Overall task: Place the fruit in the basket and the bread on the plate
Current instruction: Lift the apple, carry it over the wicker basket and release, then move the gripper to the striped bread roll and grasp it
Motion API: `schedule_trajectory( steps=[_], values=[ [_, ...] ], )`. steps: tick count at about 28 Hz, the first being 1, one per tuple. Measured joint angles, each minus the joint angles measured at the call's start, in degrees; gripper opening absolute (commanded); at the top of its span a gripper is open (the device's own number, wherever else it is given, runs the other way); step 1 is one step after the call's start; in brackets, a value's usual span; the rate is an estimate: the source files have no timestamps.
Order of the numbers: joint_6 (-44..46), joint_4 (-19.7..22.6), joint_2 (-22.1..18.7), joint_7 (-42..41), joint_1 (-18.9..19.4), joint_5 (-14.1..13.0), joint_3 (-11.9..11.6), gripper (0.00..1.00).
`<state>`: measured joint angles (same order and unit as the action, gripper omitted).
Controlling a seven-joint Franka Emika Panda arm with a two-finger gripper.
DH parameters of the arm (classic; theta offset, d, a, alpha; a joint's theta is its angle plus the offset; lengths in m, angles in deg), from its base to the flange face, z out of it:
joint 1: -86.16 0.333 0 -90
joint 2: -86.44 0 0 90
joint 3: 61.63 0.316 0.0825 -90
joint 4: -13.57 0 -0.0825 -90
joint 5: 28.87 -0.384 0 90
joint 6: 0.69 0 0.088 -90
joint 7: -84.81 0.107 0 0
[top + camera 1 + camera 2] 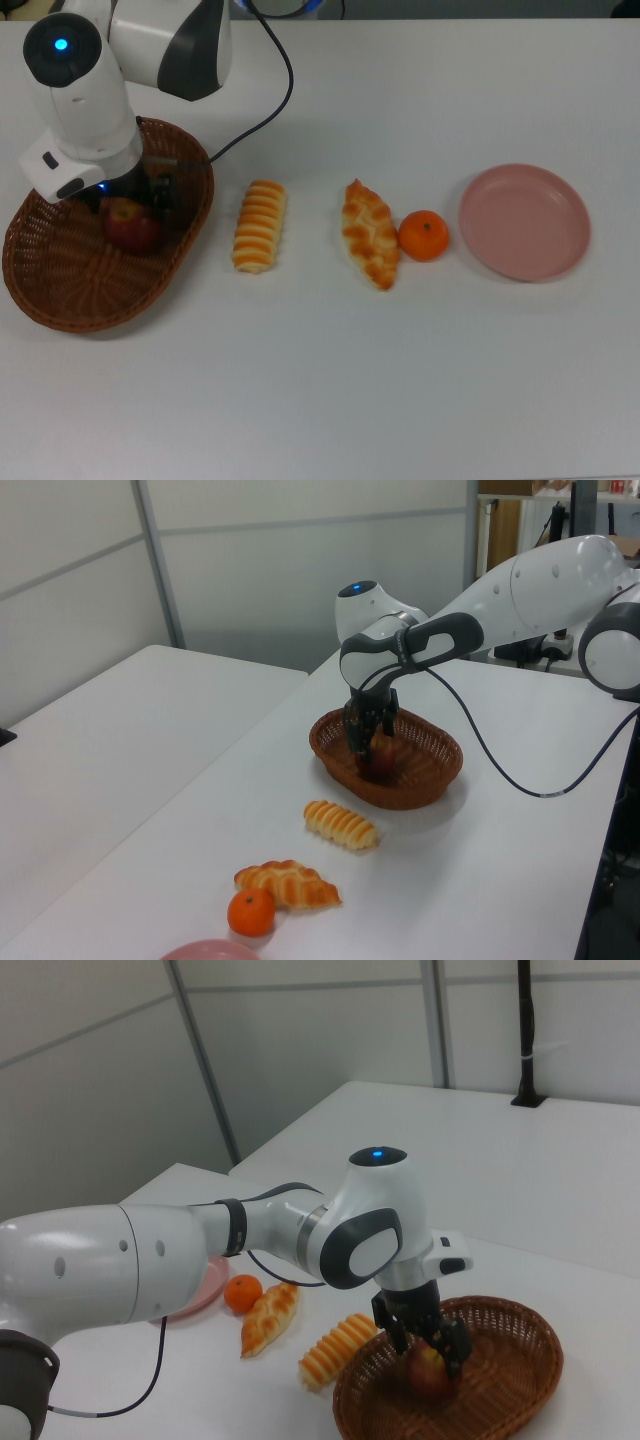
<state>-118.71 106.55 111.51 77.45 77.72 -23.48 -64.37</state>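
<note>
The dark red apple sits low inside the brown wicker basket at the top view's left. My gripper reaches down into the basket, open around the apple, with a finger on each side of it. The orange-and-cream striped roll lies just right of the basket. Beyond it come the braided loaf and the mandarin, which touches the loaf. The pink plate is at the top view's right and holds nothing.
The white arm and its black cable hang over the basket's far side in the top view. A second white table stands at the left view's left, pushed up against this one.
</note>
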Motion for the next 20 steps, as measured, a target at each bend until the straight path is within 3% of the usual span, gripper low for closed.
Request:
schedule_trajectory(
  steps=[5,10,20],
  values=[
    [0.2,-0.7,-1.1,0.0,0.1,-0.6,0.4,1.0],
    [3.1,-1.0,-3.6,0.0,1.2,-4.0,1.8,1.0],
    [8.3,0.3,-4.7,3.4,8.9,-4.6,2.6,1.0]
  ],
)
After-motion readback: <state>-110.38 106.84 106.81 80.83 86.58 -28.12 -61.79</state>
